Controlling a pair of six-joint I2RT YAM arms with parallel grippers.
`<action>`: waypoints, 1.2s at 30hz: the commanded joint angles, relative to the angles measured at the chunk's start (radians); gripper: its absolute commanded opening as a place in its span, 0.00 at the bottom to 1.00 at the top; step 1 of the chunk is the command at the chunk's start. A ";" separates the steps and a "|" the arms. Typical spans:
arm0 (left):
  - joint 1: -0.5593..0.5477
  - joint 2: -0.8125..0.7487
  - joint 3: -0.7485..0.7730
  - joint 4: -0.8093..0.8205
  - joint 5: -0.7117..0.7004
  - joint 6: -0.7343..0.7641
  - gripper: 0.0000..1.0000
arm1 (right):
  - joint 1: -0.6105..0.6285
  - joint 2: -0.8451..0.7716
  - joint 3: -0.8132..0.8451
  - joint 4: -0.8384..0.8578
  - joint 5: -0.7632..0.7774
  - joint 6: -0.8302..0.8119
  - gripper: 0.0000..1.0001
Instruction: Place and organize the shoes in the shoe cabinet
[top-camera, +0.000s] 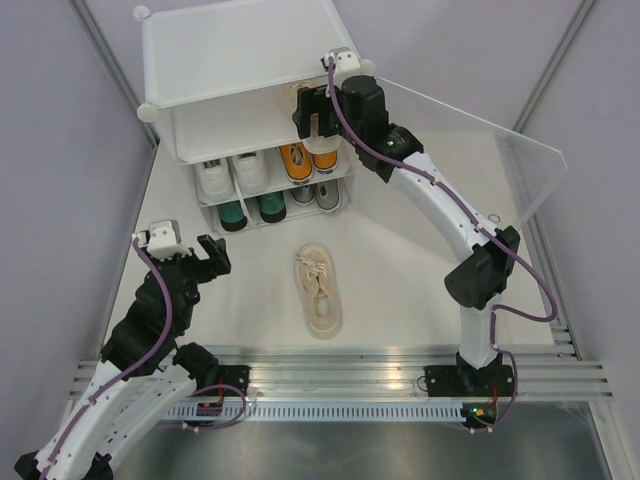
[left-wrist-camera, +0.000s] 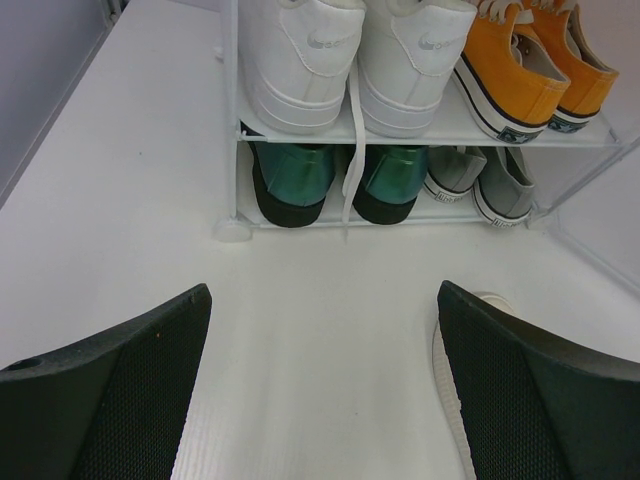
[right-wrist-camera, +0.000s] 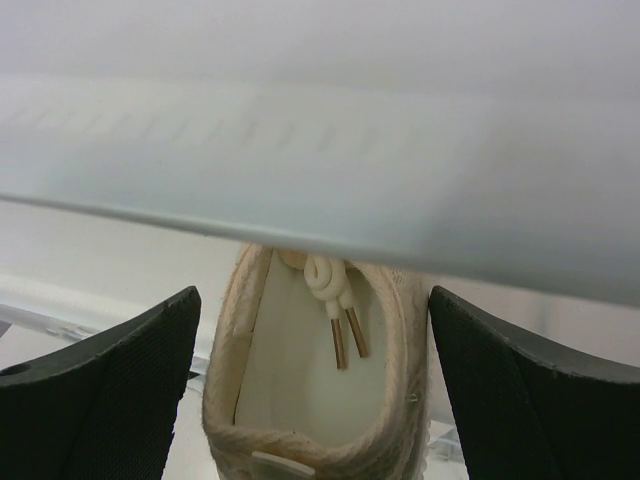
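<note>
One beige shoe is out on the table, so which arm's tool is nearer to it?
Left. The left tool hovers open just left of the beige shoe; the right tool is far beyond it, at the top tier of the shoe cabinet.

Your left arm (top-camera: 130, 380) and right arm (top-camera: 440, 205) both wear white shells on the long links, with bulky black housings at the joints. A thin purple cable (top-camera: 338, 105) runs along each, and small dark screws (top-camera: 495, 215) dot the white links. Each wrist carries a white camera block (top-camera: 160, 235). The black fingers (left-wrist-camera: 120, 400) have finely woven-textured inner pads
</note>
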 joint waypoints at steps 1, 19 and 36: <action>0.007 -0.001 -0.004 0.037 0.007 0.035 0.96 | -0.025 -0.137 -0.027 0.040 0.033 0.023 0.98; 0.014 0.013 -0.006 0.037 0.008 0.038 0.96 | -0.025 -0.166 -0.283 0.239 -0.035 0.017 0.98; 0.019 0.016 -0.006 0.037 0.022 0.036 0.96 | 0.056 -0.121 -0.320 0.253 0.085 -0.033 0.98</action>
